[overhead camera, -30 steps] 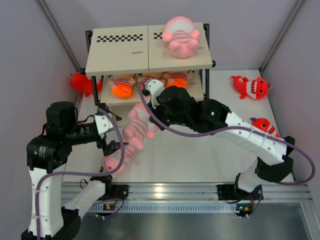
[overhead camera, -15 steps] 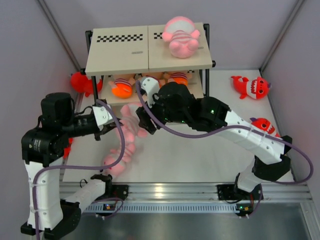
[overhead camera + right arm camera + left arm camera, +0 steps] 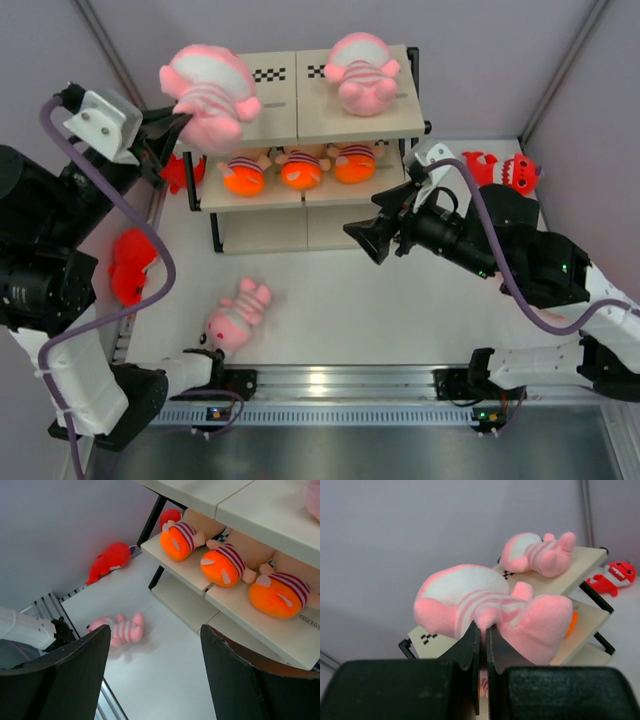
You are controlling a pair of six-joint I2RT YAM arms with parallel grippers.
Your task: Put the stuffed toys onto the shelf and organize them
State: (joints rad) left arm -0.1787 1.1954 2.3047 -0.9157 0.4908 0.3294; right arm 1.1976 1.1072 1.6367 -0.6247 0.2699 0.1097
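My left gripper (image 3: 178, 122) is shut on a pale-pink striped stuffed toy (image 3: 207, 92), holding it over the left half of the shelf's top board (image 3: 300, 112). In the left wrist view the jaws (image 3: 482, 627) pinch a fold of that toy (image 3: 495, 605). A second pink toy (image 3: 361, 72) lies on the right half of the top board. A third one (image 3: 236, 314) lies on the table near the front left. My right gripper (image 3: 363, 238) hangs open and empty in front of the shelf, with its fingers (image 3: 70, 675) spread wide.
Three orange striped toys (image 3: 299, 168) sit in a row on the middle board. Red sharks lie at the back right (image 3: 505, 172), along the left wall (image 3: 130, 266) and behind the shelf's left leg (image 3: 172, 168). Walls close in on both sides.
The left gripper shut on a pink toy and rose with it from mid-air to the shelf's top left. The right gripper opened and drew back to the right.
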